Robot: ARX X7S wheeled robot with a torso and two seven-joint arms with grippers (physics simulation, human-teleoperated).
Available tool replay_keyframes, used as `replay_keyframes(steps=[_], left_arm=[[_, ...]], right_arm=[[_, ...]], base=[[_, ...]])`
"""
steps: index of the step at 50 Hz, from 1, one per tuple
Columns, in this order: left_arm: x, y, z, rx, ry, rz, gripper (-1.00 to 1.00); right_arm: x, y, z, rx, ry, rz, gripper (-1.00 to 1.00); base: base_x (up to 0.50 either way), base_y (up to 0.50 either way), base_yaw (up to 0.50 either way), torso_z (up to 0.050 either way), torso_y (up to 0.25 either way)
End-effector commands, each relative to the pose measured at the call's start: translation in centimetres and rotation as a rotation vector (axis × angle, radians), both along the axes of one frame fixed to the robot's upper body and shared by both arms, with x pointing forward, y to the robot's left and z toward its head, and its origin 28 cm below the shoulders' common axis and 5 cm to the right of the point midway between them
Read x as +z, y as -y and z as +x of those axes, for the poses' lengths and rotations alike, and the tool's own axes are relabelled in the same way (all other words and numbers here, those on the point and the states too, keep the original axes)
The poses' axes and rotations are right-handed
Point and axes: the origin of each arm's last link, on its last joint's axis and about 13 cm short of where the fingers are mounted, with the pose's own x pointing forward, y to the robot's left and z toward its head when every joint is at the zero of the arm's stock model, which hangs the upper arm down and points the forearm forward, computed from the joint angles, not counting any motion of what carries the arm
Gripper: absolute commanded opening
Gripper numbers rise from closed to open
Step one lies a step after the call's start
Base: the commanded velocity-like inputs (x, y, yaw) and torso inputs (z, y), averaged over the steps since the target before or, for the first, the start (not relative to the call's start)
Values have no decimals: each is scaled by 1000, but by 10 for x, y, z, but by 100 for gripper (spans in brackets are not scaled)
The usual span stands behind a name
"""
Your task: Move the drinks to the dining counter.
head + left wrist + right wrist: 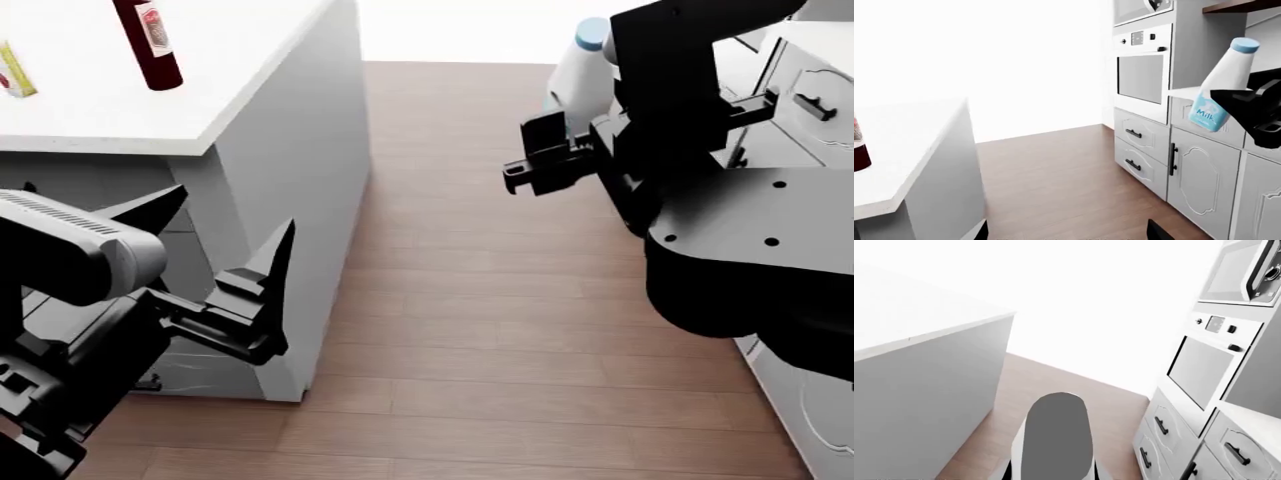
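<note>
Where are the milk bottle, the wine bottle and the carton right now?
milk bottle (1219, 87), left wrist view, white body above the blue label.
wine bottle (150, 40), head view, label on the dark-red body.
carton (14, 72), head view, its printed side at the picture's edge.

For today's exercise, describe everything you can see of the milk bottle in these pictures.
The milk bottle is pale white plastic by its look, with a light-blue cap and a light-blue label reading "Milk". It is tilted, held off the floor in the right gripper, whose black jaws clamp its lower body. It hangs over the wooden floor, beside the grey cabinets.
</note>
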Motion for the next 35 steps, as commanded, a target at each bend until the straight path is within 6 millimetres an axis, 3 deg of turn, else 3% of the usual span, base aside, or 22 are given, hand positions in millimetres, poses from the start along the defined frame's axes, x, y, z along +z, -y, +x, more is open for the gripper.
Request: replay_keyframes(steps=[1, 5, 15, 35], left_arm=[[0, 0, -1, 1, 0, 1, 100], [-1, 0, -1, 0, 1, 2, 100], [-2, -1, -1, 3, -1, -2, 100], [0, 1, 2, -9, 0, 3, 100]], right_arm=[[2, 2, 0, -61, -7, -18, -100], [3, 2, 0, -62, 3, -32, -100], [4, 0, -2, -25, 22, -32, -100], [6, 0, -3, -29, 50, -54, -100]], base=[[-499, -24, 0, 0, 0], [-502, 33, 0, 0, 3], [-376, 458, 0, 0, 0], [-129, 494, 0, 0, 2]])
